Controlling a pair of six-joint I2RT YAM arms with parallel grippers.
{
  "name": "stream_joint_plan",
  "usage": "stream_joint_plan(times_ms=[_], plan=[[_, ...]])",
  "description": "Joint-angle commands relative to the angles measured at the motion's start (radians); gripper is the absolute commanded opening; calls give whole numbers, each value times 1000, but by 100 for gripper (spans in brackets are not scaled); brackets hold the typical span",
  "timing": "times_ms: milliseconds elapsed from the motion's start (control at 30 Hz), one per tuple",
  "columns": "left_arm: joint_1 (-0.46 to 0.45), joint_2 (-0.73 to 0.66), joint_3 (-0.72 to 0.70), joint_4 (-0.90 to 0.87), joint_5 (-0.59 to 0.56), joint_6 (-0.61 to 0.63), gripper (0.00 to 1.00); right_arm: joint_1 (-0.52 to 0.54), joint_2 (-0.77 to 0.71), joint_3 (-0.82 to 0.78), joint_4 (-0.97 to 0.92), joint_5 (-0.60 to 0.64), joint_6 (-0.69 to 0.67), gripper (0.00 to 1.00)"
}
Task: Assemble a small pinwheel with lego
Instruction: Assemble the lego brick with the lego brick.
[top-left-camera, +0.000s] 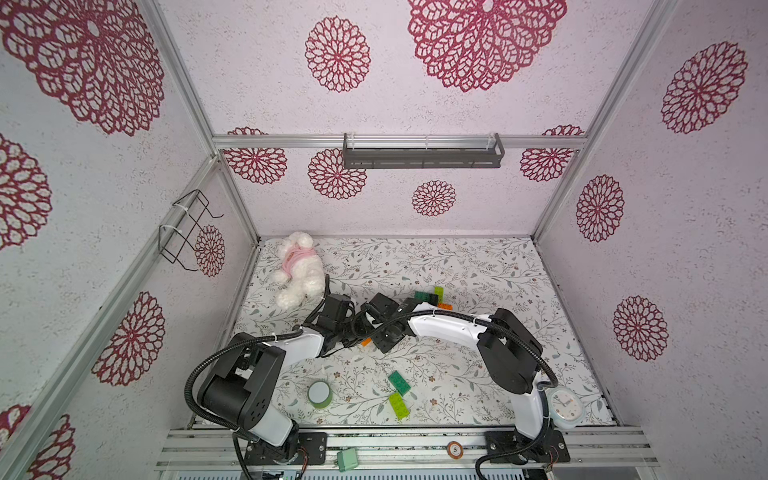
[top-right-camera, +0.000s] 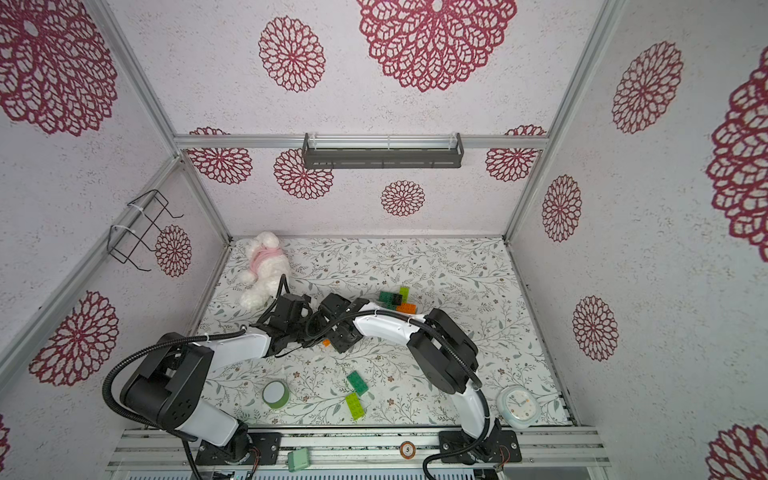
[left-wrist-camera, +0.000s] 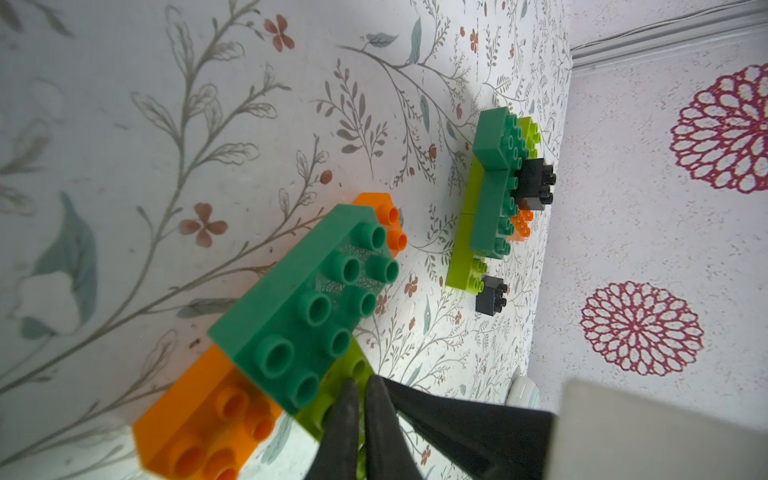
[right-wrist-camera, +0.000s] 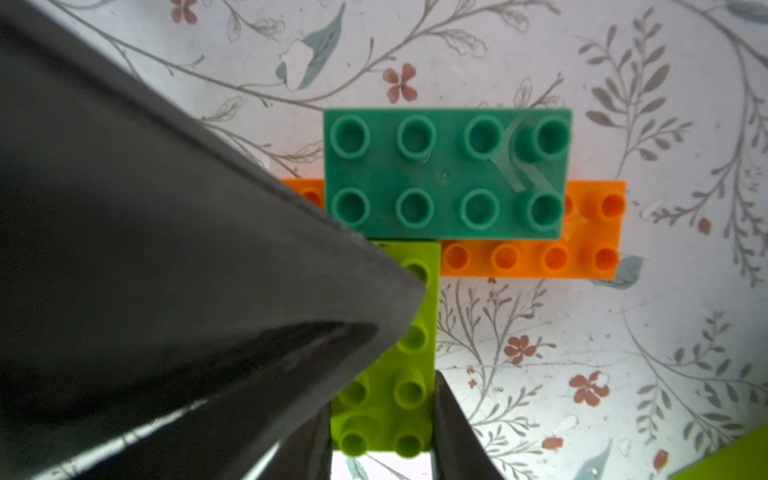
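Right claw (right-wrist-camera: 382, 415) is clamped across the lime brick (right-wrist-camera: 413, 332), near the middle of the table (top-left-camera: 457, 374)! A dark green brick (right-wrist-camera: 444, 174) sits over it and the orange brick (right-wrist-camera: 528, 257). Left claw (left-wrist-camera: 360, 388) is pinched closed, tips right above that lime brick.

Both top views: bright, even, diffuse light. Only soft shadows on the desk (top-left-camera: 457, 266). Wide-angle stretch toward the frame edges.
Left wrist view: bright. Near desk pattern blurred, far field sharper.
Right wrist view: large dark shape (right-wrist-camera: 166, 249) out of focus. Pale sheen on dark green brick (right-wrist-camera: 444, 174). Lime brick (right-wrist-camera: 415, 353) slightly soft.
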Motion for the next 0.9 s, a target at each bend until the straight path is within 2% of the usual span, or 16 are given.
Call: stream_joint_plan(times_ms=[0,100,267,533,733,867], plan=[[30,29,-40,5,-34,-19,10,0,10,19,-84,-7,-19,24],[29,24,-37,11,-32,-26,10,0,0,17,-78,-11,-16,32],[29,23,-45,8,-32,-24,10,-3,-12,13,-73,-7,-16,39],[29,26,-30,30,-8,-30,10,-8,-31,17,-67,-9,-13,66],[31,22,11,38,29,-34,10,-21,-79,2,-44,-51,-5,78],[30,17,41,51,55,-47,10,-32,-139,-38,-20,-96,3,81]])
